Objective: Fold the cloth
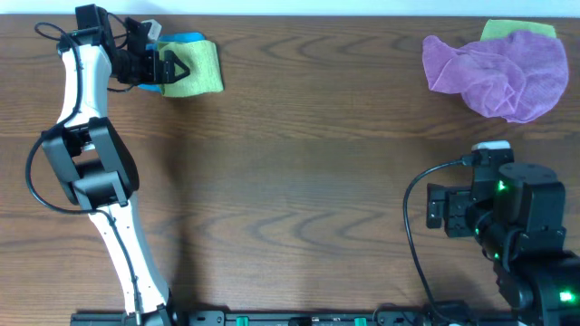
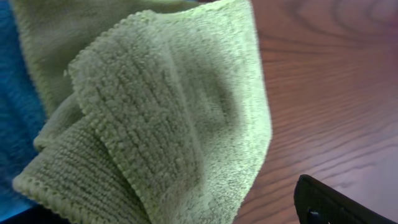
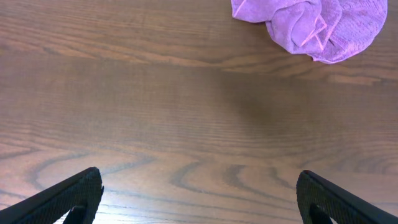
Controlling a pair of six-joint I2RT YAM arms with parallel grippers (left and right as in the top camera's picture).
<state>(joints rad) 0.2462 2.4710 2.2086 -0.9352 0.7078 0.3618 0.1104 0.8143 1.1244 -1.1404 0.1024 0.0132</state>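
A yellow-green cloth (image 1: pixel 198 68) lies folded over on a blue cloth (image 1: pixel 184 39) at the table's far left. In the left wrist view the yellow-green cloth (image 2: pixel 168 112) fills much of the left and middle of the frame, with the blue cloth (image 2: pixel 18 106) at its left. My left gripper (image 1: pixel 170 68) is open at the cloth's left edge. Its right finger shows beside the cloth and its left finger is hidden under the cloth (image 2: pixel 186 214). A crumpled purple cloth (image 1: pixel 498 68) lies at the far right and also shows in the right wrist view (image 3: pixel 311 25). My right gripper (image 1: pixel 444 206) is open and empty (image 3: pixel 199 205) above bare wood.
Another yellow-green cloth (image 1: pixel 518 29) peeks out from behind the purple cloth. The brown wooden table (image 1: pixel 308 163) spans the view. The left arm stretches from the front left to the far left corner.
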